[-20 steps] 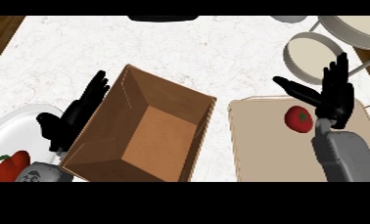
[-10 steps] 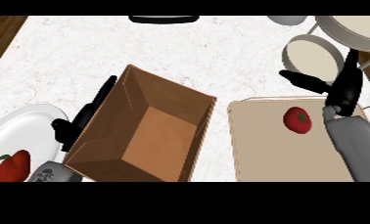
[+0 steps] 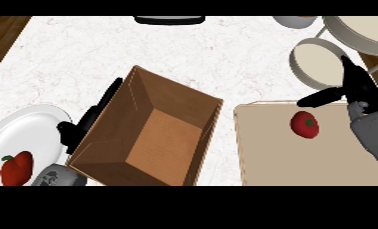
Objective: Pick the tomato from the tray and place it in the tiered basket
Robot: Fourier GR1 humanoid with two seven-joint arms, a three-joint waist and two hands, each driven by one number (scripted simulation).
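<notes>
White marble-patterned worktop (image 3: pixel 184 48) fills the head view and carries one open brown cardboard box (image 3: pixel 148 130) with slanted walls and a flat orange-brown floor, set near the middle. One beige rectangular tray (image 3: pixel 280 163) with a thin raised rim lies just right of the box, and on it sits one smooth, round red tomato (image 3: pixel 305 124), near the middle of the tray's far side. Just beyond the tray stands the tiered basket (image 3: pixel 317 60), two round cream bowls on a thin frame. The right hand (image 3: pixel 354 85) hangs over the tray's far edge near the tomato, fingers bunched together, thumb out, holding nothing. The left hand (image 3: pixel 92 118) shows beside the box's left wall, fingers straight and relaxed. One white round plate (image 3: pixel 29 133) at left holds one red pepper (image 3: pixel 16 168).
</notes>
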